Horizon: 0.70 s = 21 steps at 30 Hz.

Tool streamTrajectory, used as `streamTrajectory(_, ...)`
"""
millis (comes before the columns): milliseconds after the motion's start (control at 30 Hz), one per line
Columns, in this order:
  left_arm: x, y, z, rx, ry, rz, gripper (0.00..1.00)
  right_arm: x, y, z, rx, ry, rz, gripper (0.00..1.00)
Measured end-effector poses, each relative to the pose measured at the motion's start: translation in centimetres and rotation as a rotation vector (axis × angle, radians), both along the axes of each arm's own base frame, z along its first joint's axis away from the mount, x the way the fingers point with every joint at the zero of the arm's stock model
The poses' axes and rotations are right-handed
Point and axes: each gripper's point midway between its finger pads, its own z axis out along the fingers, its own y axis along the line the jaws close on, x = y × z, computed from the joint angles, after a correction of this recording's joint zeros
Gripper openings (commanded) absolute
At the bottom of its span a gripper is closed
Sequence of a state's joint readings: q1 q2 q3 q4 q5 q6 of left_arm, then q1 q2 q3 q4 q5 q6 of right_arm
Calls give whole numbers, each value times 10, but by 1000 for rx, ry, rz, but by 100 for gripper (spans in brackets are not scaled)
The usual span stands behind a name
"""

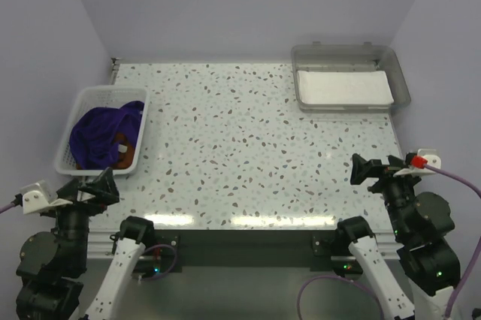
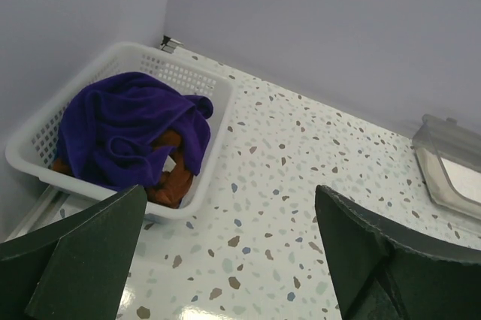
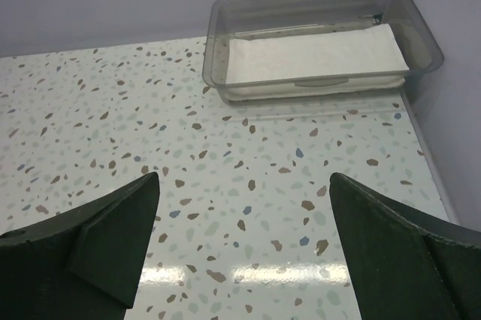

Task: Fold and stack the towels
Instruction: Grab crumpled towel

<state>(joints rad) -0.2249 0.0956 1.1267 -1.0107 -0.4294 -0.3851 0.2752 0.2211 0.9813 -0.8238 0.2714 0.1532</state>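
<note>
Looked like a step between towels to me, with no towel out for folding yet. The left jaws and right jaws were both spread wide, holding nothing, parked over the near edge of the bench (image 1: 240, 155). The purple towel (image 1: 101, 136) sat crumpled in the white basket (image 1: 96, 95) on the left, with an orange towel (image 1: 126, 155) poking out under it. A white towel (image 1: 343, 87) lay flat in the clear bin (image 1: 342, 51) at the far right. My guess is the next move needed the left arm to reach in, pinch the purple one and drag it onto open bench.
</note>
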Motion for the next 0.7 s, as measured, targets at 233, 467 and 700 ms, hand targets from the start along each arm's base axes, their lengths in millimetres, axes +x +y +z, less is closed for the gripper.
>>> streamTrajectory(233, 13, -6, -10, -22, 80, -5, 100, 3, 5, -3, -4, 17, 27, 99)
streamTrajectory(467, 59, -22, -27, -34, 233, -22, 100, 16, 19, -22, -23, 82, 83, 99)
streamTrajectory(700, 141, -48, -75, -32, 527, -25, 100, 34, 40, -48, -62, 151, 173, 99)
